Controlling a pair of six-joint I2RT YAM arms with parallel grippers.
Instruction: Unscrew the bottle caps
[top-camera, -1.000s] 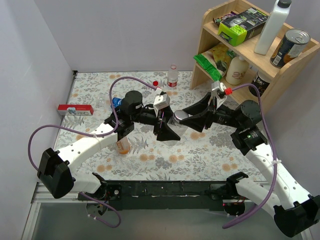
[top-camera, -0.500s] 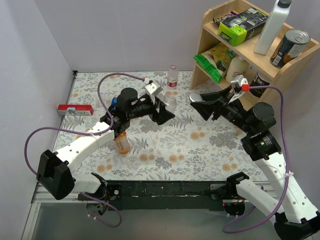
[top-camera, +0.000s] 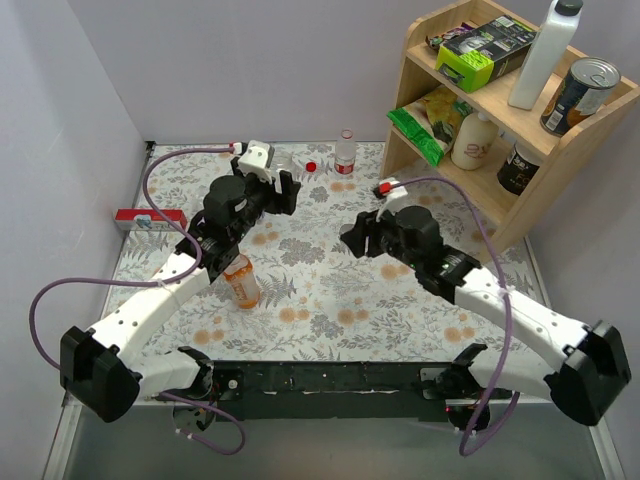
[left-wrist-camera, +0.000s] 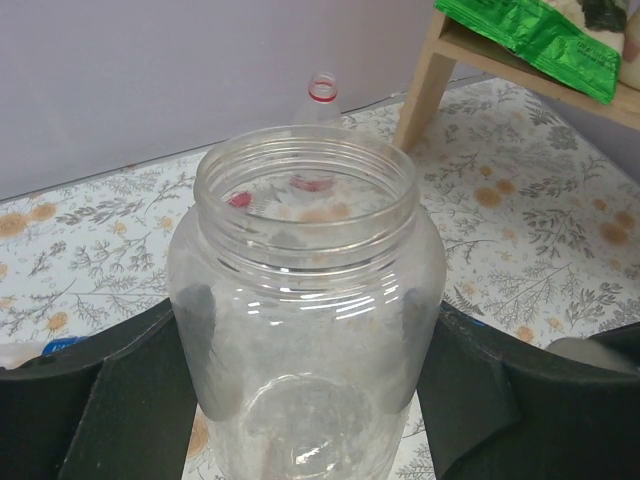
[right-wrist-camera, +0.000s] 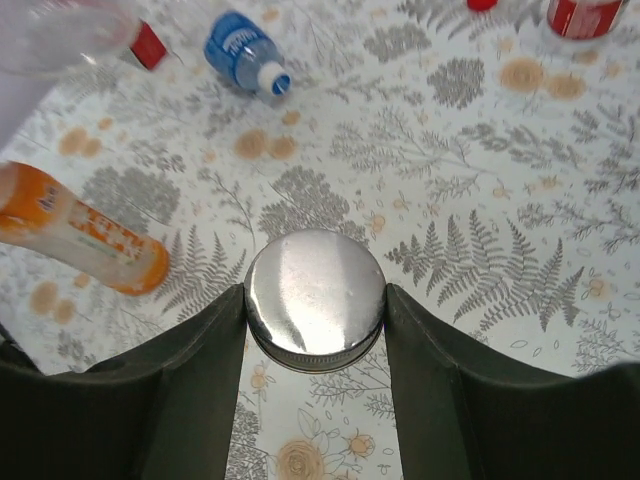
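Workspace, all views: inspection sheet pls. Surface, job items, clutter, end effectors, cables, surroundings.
Surface: floral table cover, flat, no spill seen.
Job's things: squat clear bottle open, its silver cap off; red-label bottle upright, red cap on the table beside it; orange-liquid bottle upright, cap hidden; blue-labelled bottle lying, capped.
Clutter: red box by the left wall.
End effectors: left end effector shut on squat clear bottle; right end effector shut on silver cap.
Cables: purple cables loop above the table, no snag seen.
Surroundings: stocked wooden shelf back right; plain wall.
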